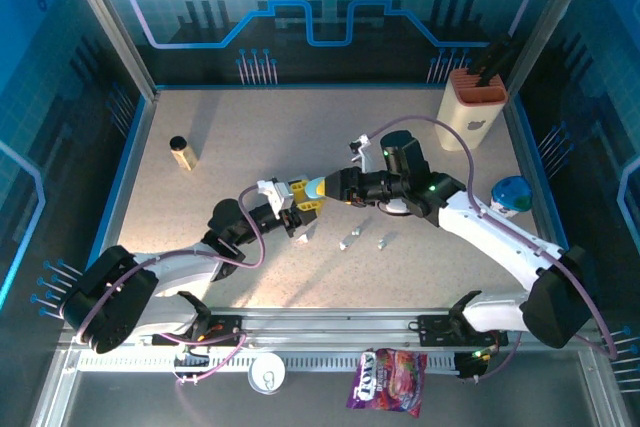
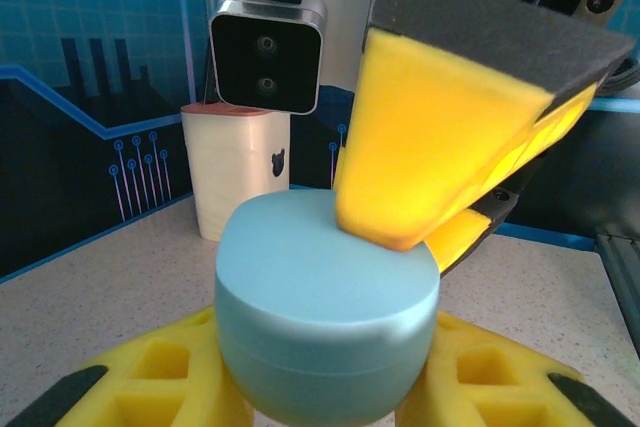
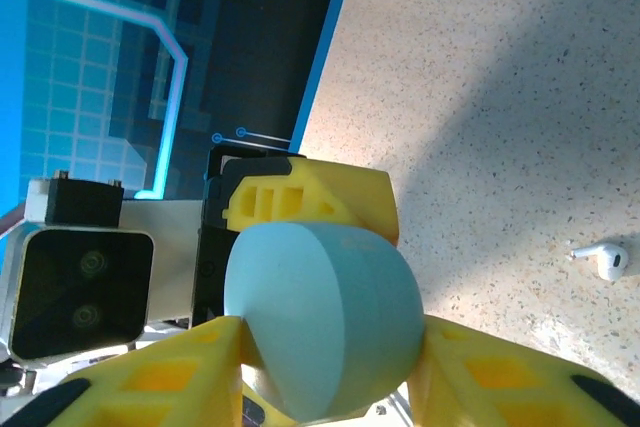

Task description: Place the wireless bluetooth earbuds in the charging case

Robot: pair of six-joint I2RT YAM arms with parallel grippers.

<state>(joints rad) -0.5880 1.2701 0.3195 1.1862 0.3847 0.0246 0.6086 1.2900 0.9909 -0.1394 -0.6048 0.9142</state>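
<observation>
centre of the table point(image 1: 300, 127): the left gripper point(image 1: 296, 195) and right gripper point(image 1: 332, 187) meet nose to nose on a pale blue charging case point(image 1: 314, 188), lid closed. the left fingers point(image 2: 150, 377) are narrowed and clamped on one end. the right fingers point(image 3: 170, 377) press both sides of the other end, gripping too. small white earbuds point(image 1: 343, 243) lie loose on the table just near of the grippers, outside the case.

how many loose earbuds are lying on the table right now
4 earbuds in a row on the table: one on the left, two in the middle, one on the right. More may be hidden.
</observation>
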